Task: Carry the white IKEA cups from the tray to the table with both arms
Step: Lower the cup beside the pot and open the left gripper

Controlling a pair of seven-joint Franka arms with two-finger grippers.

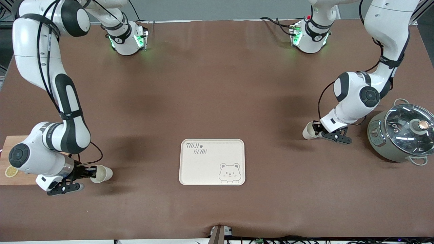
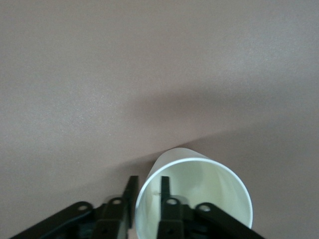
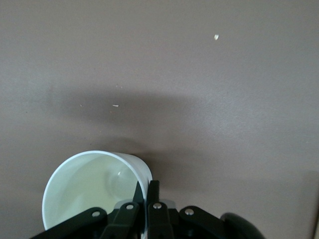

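Note:
Two white IKEA cups show, each upright at a gripper. One cup is low over the table toward the right arm's end. My right gripper is shut on its rim wall, one finger inside and one outside. The other cup is low toward the left arm's end. My left gripper straddles its rim wall. Its fingers stand slightly apart from the wall, so it is open.
A cream tray with a bear drawing lies in the middle of the table. A grey pot with a glass lid stands beside the left arm's hand. A wooden board with a lemon slice lies under the right arm's wrist.

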